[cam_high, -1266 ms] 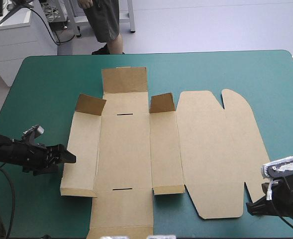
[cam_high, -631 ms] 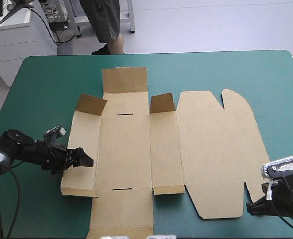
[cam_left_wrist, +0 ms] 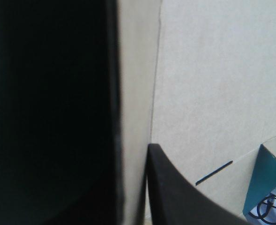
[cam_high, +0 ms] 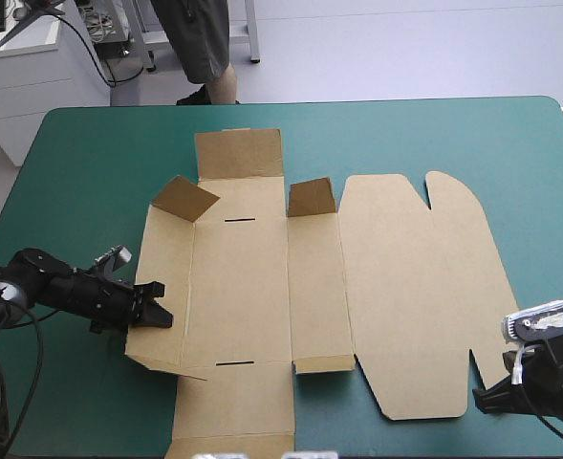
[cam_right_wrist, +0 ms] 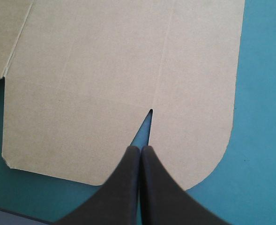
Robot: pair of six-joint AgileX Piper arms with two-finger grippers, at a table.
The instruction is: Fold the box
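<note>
The brown box (cam_high: 262,287) lies unfolded in the middle of the table, its wide lid (cam_high: 420,287) flat toward the right. Two small flaps at the far side stand up. My left gripper (cam_high: 157,313) reaches in from the left and is shut on the box's left side panel (cam_high: 164,277), whose outer edge is raised a little off the cover. In the left wrist view a strip of board (cam_left_wrist: 134,117) runs between my black fingers (cam_left_wrist: 175,192). My right gripper (cam_high: 484,397) is shut and rests by the lid's near right corner, its tip (cam_right_wrist: 141,149) at a notch in the lid (cam_right_wrist: 105,70).
The teal-green cover (cam_high: 90,163) is bare to the left of the box and along the far edge. A near flap of the box (cam_high: 233,411) reaches almost to the table's front edge. Bare cover (cam_right_wrist: 264,117) also lies beside the lid's rounded corner.
My left gripper moved right onto the box's left side panel and shut on it. That panel's outer edge and far corner flap have lifted and shifted slightly. The right arm has not moved.
</note>
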